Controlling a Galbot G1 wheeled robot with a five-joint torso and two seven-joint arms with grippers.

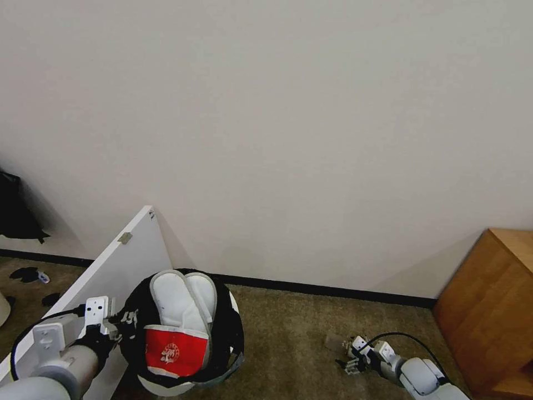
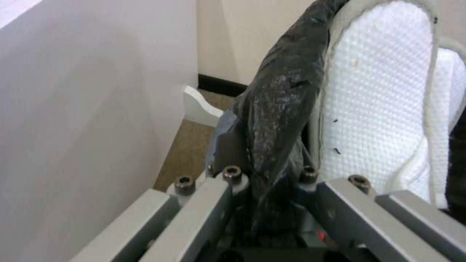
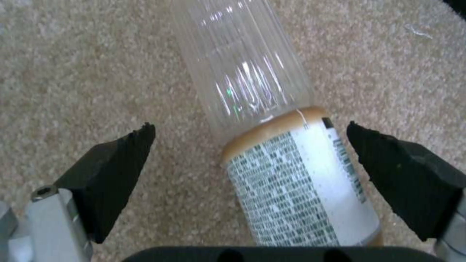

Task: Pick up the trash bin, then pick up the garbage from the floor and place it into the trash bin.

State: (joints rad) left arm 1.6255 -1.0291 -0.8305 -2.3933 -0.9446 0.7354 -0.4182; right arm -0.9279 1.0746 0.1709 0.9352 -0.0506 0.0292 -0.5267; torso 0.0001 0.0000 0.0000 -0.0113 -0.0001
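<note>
Right end effector [image 3: 250, 138] astride bottle [image 3: 272, 138] (lying)

Bottle [image 3: 252, 109]: clear glossy ribbed plastic, paper label. Carpet [image 3: 87, 72] beside bottle: matt, rough. Bin liner [image 2: 279, 102]: probably thin crinkled plastic.

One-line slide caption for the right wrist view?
Right gripper open over a clear plastic bottle lying on the carpet.

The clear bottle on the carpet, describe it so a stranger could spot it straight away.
Near the wooden cabinet, low on the carpet, the right gripper hangs open. Between its pads lies the bottle: clear ribbed plastic with a white printed label, unlike the slippers inside the trash bin.
</note>
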